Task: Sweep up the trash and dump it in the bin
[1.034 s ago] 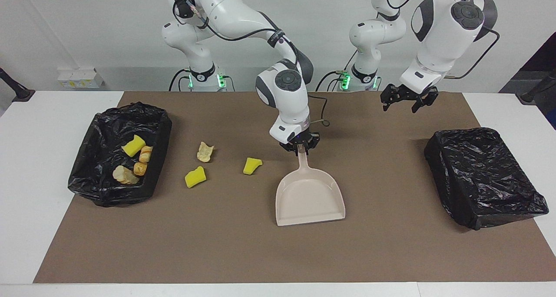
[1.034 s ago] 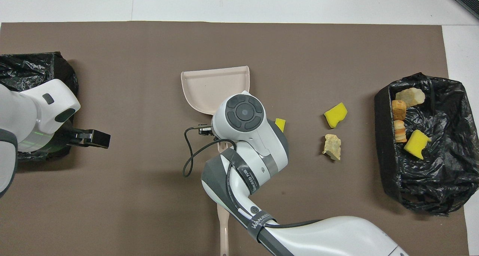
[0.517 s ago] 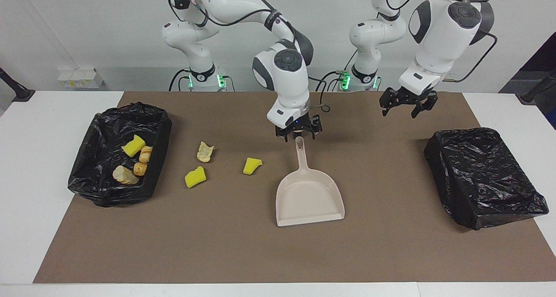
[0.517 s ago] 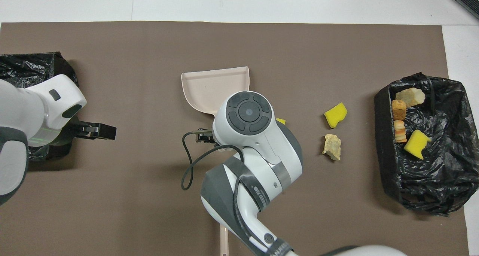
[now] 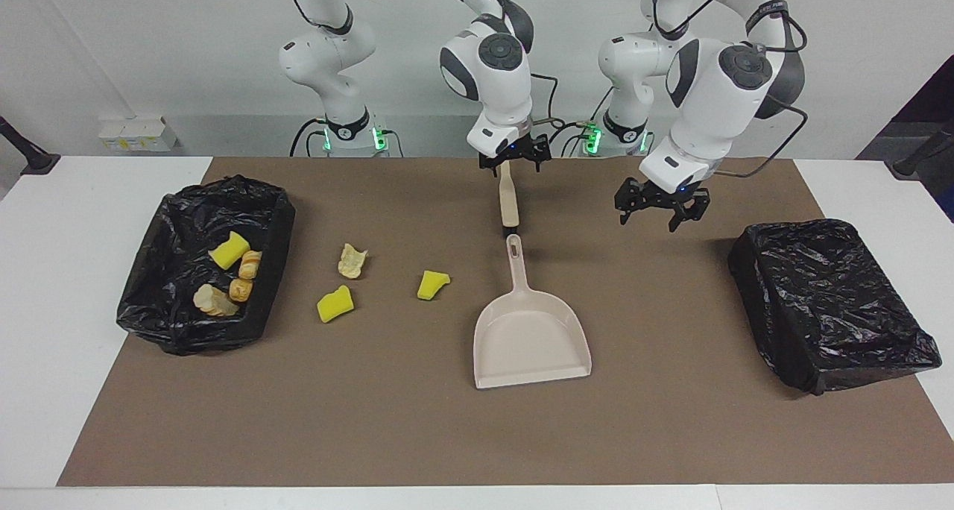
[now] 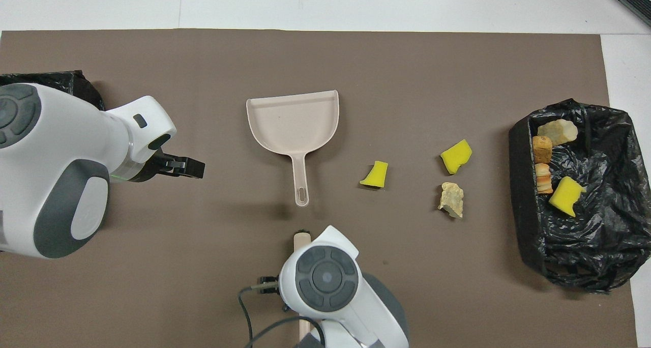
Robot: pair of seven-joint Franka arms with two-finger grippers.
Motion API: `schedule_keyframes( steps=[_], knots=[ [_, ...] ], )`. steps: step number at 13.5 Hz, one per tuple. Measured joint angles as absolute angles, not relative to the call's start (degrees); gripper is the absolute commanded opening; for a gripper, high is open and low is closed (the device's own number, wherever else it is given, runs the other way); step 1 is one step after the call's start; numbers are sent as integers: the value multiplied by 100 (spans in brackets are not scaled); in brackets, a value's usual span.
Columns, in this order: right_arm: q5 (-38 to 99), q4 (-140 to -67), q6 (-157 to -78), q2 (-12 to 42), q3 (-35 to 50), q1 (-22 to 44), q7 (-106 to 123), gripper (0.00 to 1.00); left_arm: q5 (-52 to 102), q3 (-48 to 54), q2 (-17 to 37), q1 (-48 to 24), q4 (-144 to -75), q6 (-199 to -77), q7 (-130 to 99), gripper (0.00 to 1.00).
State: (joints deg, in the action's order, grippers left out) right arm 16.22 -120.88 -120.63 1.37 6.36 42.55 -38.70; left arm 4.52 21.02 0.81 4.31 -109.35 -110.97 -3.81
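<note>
We are seeing the right gripper [image 5: 513, 159] hanging with jaws spread, empty, over the brush [image 5: 509, 200]; the left gripper [image 5: 657, 206] is open, empty. Three trash pieces [image 5: 433, 284] are lying on the mat [image 5: 373, 420] beside the dustpan [image 5: 531, 338], four in the bin [image 5: 186, 331].

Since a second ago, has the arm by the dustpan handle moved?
Yes. The right gripper has left the dustpan handle and pulled back toward the robots, now over the brush.
</note>
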Motion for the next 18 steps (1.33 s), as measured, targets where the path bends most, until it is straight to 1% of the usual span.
schedule_keyframes(
  steps=[2, 4, 5, 6, 7, 8, 9, 10, 12, 14, 16, 17, 18],
  knots=[
    [1747, -12792, -12352, -208, 634, 4613, -3985, 100, 452, 2099, 463, 125, -10617, -11170, -837, 100],
    [1772, -13234, -12607, -315, 639, 4922, -4194, 100, 422, 2108, 894, -329, -10336, -11513, -1335, 100],
    [1776, -13334, -12731, -313, 639, 4959, -4222, 93, 403, 2112, 1022, -521, -10332, -11779, -1517, 100],
    [1780, -13394, -12838, -310, 637, 4964, -4222, 59, 398, 2115, 1131, -728, -10357, -11991, -1725, 100],
    [1781, -13417, -12879, -309, 627, 4964, -4222, 34, 391, 2118, 1217, -945, -10403, -12135, -1963, 100],
    [1781, -13423, -12894, -309, 617, 4964, -4222, 16, 378, 2118, 1282, -1146, -10466, -12253, -2173, 100],
    [1781, -13428, -12922, -303, 612, 4963, -4222, 7, 364, 2117, 1326, -1317, -10540, -12368, -2370, 99],
    [1781, -13435, -12972, -286, 612, 4964, -4222, 7, 312, 2115, 1358, -1416, -10598, -12439, -2584, 95],
    [1781, -13455, -13150, -191, 612, 4964, -4222, 7, -103, 2115, 1431, -1568, -10674, -12564, -3319, 92],
    [1782, -13459, -13233, -89, 612, 4964, -4222, 0, -371, 2118, 1550, -1706, -10706, -12719, -3814, 84],
    [1782, -13458, -13280, -76, 612, 4964, -4221, 0, -409, 2115, 1652, -1775, -10725, -12780, -3951, 83],
    [1782, -13458, -13280, -76, 612, 4964, -4211, 0, -415, 2116, 1692, -1783, -10733, -12806, -3992, 79],
    [1782, -13456, -13277, -75, 611, 4963, -4184, 0, -420, 2116, 1733, -1787, -10743, -12867, -4029, 74]
  ],
)
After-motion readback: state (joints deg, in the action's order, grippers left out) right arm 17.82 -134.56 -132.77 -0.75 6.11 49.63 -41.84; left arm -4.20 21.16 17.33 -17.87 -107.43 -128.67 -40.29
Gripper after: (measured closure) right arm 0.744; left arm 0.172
